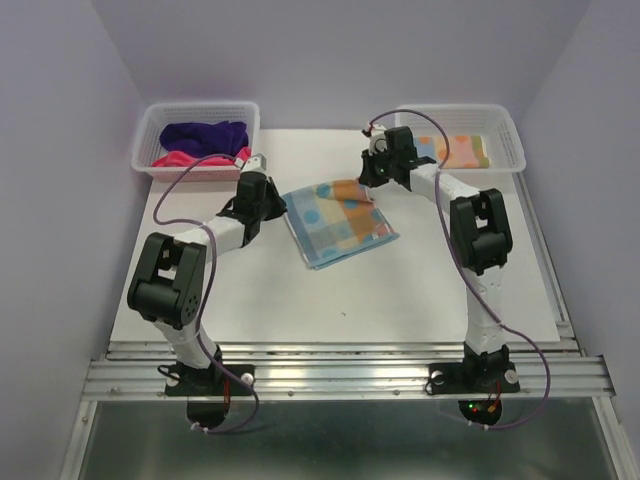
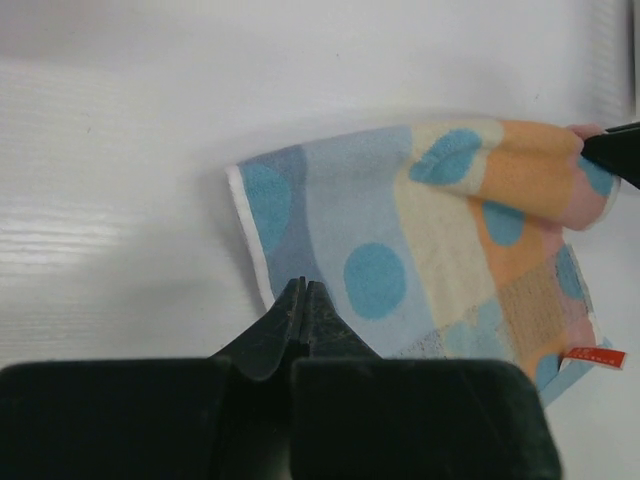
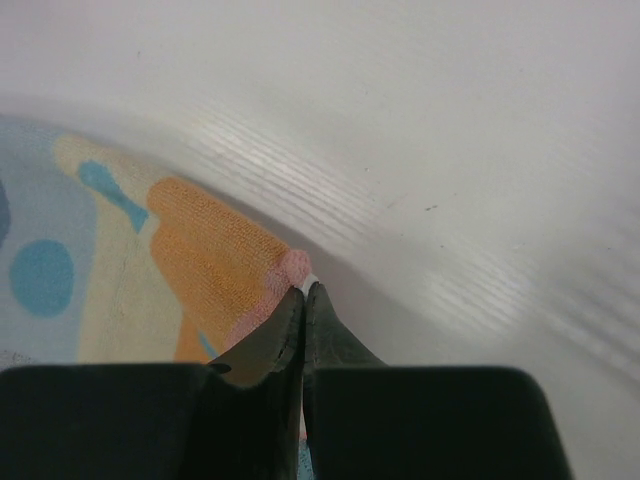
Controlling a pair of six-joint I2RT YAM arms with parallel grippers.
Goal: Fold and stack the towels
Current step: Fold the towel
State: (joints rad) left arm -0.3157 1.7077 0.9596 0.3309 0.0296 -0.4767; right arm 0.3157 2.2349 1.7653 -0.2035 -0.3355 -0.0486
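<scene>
Tips of right claw (image 3: 303, 292) pinched on orange corner of spotted towel (image 3: 190, 250), white table (image 3: 450, 150) beyond

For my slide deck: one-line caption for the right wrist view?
Right gripper shut on the spotted towel at its orange-pink corner, over the white table.

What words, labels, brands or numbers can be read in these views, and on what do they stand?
On the small red fabric tag at the edge of the light-blue spotted cloth towel: tiny white marks, too small to read.
Nothing else carries any writing.
</scene>
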